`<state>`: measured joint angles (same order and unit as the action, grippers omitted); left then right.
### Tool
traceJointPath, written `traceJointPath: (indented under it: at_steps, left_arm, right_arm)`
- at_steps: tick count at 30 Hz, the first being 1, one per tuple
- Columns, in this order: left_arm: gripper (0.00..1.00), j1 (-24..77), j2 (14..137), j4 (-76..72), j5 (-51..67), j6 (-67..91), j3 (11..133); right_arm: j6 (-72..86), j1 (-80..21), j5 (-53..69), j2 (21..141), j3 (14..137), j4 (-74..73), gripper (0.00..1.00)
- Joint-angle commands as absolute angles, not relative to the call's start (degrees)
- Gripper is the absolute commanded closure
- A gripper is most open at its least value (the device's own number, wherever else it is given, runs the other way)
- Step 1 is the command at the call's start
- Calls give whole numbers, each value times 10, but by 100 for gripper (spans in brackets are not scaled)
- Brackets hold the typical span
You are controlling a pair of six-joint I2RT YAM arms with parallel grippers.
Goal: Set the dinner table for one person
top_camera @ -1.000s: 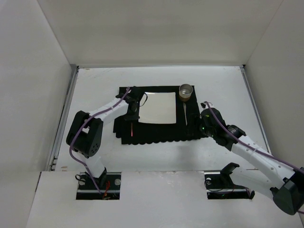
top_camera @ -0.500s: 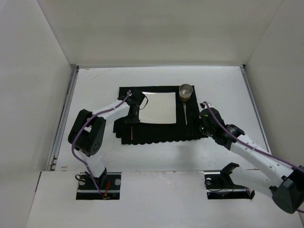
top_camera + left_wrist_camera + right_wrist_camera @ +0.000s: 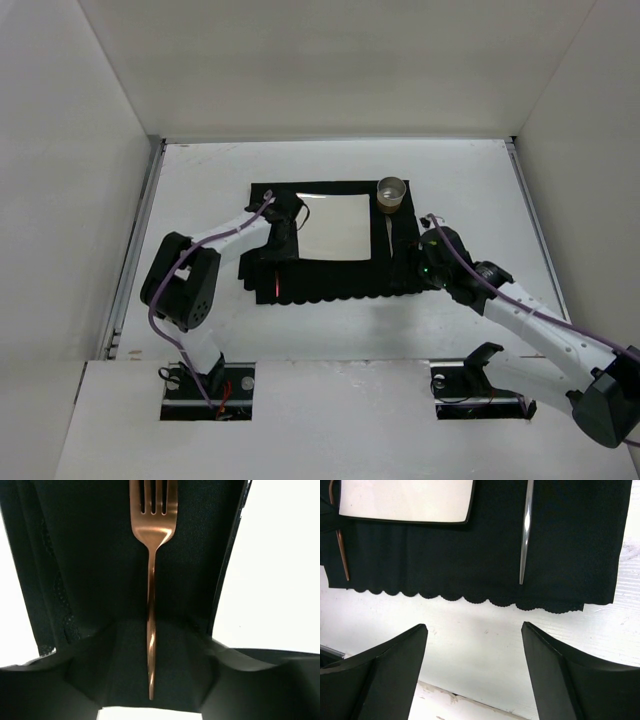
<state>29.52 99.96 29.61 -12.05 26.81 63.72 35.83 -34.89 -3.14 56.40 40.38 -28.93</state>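
Observation:
A black scallop-edged placemat [image 3: 330, 275] lies on the white dinner table [image 3: 200, 190]. On the mat are a square white plate [image 3: 335, 228], a metal cup [image 3: 390, 193], a silver knife [image 3: 389, 240] right of the plate and a copper fork [image 3: 276, 283] left of it. My left gripper [image 3: 150, 682] is open, and the fork [image 3: 151, 580] lies flat on the mat with its handle end between the jaws, touching neither. My right gripper [image 3: 475, 670] stands wide open over bare table just off the mat's scalloped edge, holding nothing. The knife [image 3: 525, 535] lies ahead of it.
White walls close in the table on three sides, with metal rails [image 3: 135, 250] along its side edges. The right arm [image 3: 500, 300] reaches in from the near right. The mat's left edge [image 3: 50, 595] is rumpled.
My left gripper was shut on the fork and has opened, leaving the fork lying on the placemat left of the plate. The right gripper's jaws have spread a little wider.

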Motion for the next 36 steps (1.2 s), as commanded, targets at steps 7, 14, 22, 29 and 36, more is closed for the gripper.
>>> traceJointPath:
  at_steps: [7, 14, 22, 29, 36]
  left_arm:
    - [0, 286, 859, 365, -124, 283, 680]
    - [0, 242, 736, 345, -129, 340, 670]
    - [0, 110, 642, 381, -148, 386, 596]
    - [0, 38, 610, 414, -153, 420, 520]
    - [0, -15, 570, 410, -160, 431, 470]
  right_arm:
    - [362, -343, -40, 544, 424, -279, 12]
    - [382, -329, -49, 527, 440, -280, 28]
    - [412, -279, -61, 481, 440, -285, 70]
    - [461, -144, -34, 404, 382, -297, 59]
    - [470, -116, -70, 388, 357, -316, 15]
